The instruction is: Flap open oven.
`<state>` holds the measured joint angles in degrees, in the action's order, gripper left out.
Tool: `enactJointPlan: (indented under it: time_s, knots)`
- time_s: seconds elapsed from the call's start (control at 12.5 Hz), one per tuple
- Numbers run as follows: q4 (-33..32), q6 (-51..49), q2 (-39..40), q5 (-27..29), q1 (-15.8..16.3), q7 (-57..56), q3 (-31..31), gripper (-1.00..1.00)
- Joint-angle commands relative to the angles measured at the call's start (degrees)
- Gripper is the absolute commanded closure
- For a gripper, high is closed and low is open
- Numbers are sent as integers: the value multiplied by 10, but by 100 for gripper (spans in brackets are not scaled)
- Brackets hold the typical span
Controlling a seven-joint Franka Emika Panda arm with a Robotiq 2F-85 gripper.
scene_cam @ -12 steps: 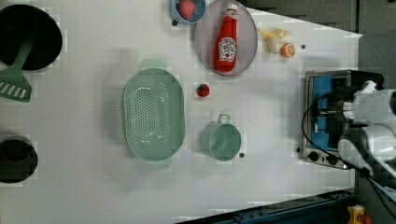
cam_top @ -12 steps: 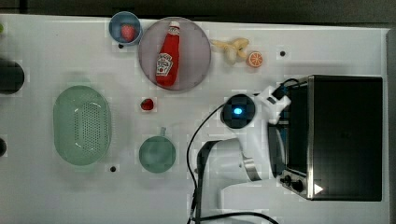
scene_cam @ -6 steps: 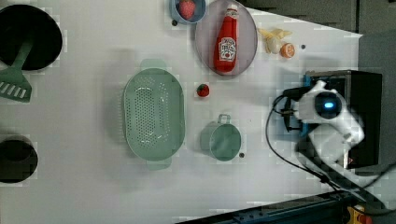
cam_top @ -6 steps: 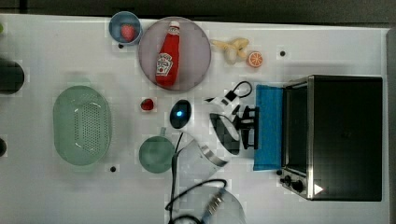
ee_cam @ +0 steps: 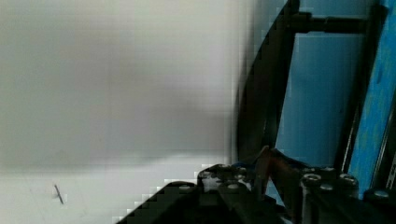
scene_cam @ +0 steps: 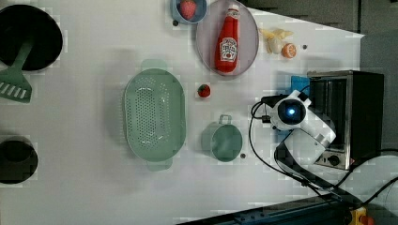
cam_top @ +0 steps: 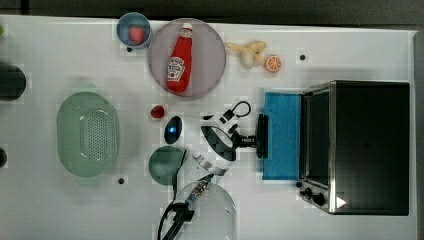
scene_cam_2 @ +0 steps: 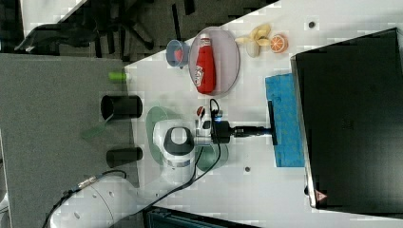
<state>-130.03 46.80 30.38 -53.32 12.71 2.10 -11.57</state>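
The oven [cam_top: 370,145] stands at the top view's right, black-topped with a silver frame and black knobs [cam_top: 312,195] at its near end. Its blue glass door [cam_top: 282,135] lies flapped down flat on the table, and the dark oven mouth [cam_top: 317,132] shows behind it. My gripper [cam_top: 254,141] reaches slanting down from the top view's left and is shut on the door's black bar handle [cam_top: 261,136]. In the right view the gripper [scene_cam_2: 263,130] meets the handle [scene_cam_2: 271,122] at the door's [scene_cam_2: 287,123] outer edge. The wrist view shows the handle [ee_cam: 268,93] and blue glass [ee_cam: 317,102] close up.
A green cup [cam_top: 165,165] and a small red strawberry [cam_top: 157,111] sit beside my arm. A ketchup bottle [cam_top: 178,62] lies on a plate, with a blue bowl [cam_top: 133,31] next to it. A green colander [cam_top: 87,134] is further left. A banana [cam_top: 245,50] and half an orange [cam_top: 273,63] lie beyond the door.
The door has swung from shut to flat open. My arm has moved toward the top view's left, away from the oven, with the handle.
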Motion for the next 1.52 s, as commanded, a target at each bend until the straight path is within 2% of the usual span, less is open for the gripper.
enactJointPlan:
  time_s: [0.08, 0.24, 0.4, 0.72, 1.2, 1.36, 1.52]
  knots:
    - [11, 8, -6, 7, 2, 57, -10, 65]
    - [19, 24, -22, 17, 3, 59, -9, 65]
    - [21, 30, -65, 64, 2, 59, -9, 65]
    - [22, 7, -185, 278, -1, 56, -10, 65]
    - [51, -150, -343, 468, -1, 55, -13, 65]
    - [78, -205, -382, 503, -1, 57, -13, 65]
    - [114, -269, -406, 505, -1, 60, -14, 65]
